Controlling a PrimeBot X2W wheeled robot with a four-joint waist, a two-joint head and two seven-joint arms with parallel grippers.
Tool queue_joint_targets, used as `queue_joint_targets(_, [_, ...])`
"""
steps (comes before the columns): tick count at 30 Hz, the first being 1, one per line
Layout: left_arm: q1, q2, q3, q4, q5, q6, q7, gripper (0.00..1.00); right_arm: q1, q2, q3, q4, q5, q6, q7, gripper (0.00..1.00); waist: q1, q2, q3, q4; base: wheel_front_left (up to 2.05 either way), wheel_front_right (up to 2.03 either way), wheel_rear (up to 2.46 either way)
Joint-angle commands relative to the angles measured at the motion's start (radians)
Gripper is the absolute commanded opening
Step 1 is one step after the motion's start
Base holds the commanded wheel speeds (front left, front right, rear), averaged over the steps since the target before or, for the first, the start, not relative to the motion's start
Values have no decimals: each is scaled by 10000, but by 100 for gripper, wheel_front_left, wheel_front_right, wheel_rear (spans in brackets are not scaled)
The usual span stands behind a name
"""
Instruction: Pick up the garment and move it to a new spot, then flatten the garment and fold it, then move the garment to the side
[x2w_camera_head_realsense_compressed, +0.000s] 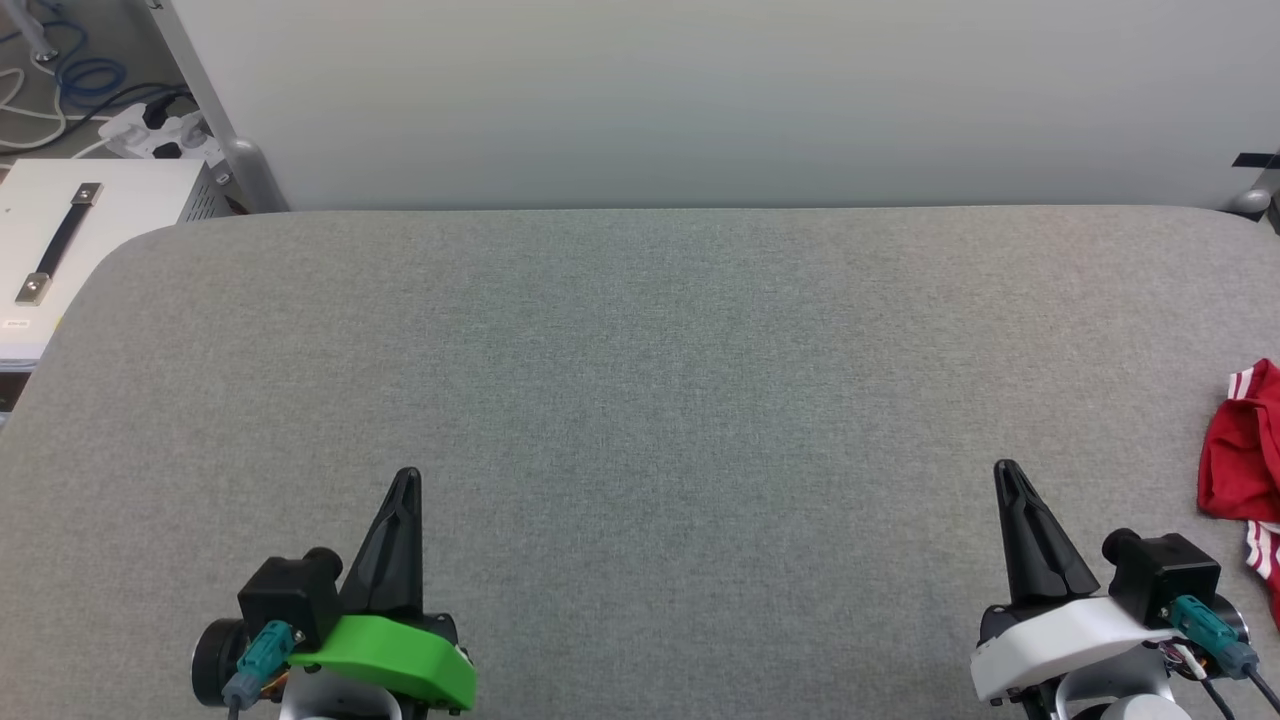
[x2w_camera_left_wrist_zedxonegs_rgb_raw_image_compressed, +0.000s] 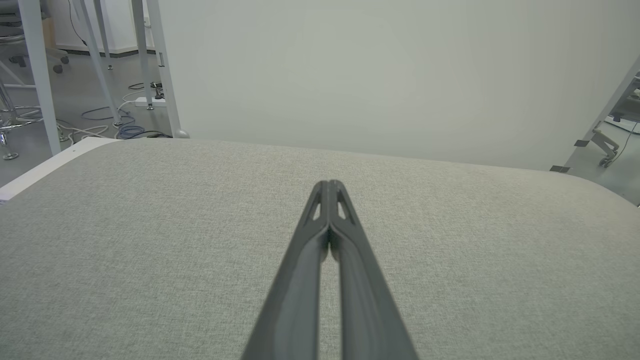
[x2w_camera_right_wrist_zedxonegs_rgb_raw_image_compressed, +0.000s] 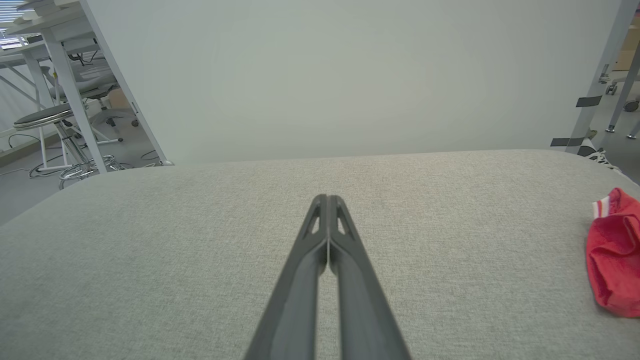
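The bunched red jersey T-shirt (x2w_camera_head_realsense_compressed: 1240, 450) with striped trim lay at the grey fabric table's (x2w_camera_head_realsense_compressed: 640, 400) right edge, awaiting pickup or already set aside. The left gripper (x2w_camera_head_realsense_compressed: 407, 478) and right gripper (x2w_camera_head_realsense_compressed: 1005, 470) sat parked near, fingers pressed together, empty.

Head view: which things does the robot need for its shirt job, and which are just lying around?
For the job:
- garment, crumpled at the right edge of the table
- left gripper, shut and empty
- right gripper, shut and empty

Just lying about:
- white box with a black handle
- power strip on the floor
- cables on the floor
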Motion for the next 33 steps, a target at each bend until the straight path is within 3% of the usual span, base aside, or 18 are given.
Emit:
queue_joint_targets(1, [-101, -23, 15, -34, 133, 80, 83, 0, -51, 15, -21, -81, -91, -3, 70, 0, 0, 0, -4, -2, 0, 0, 0])
queue_joint_targets(33, [-207, -43, 131, -232, 796, 404, 728, 0, -99, 28, -96, -310, -659, -6, 706, 0, 0, 0, -86, -63, 0, 0, 0])
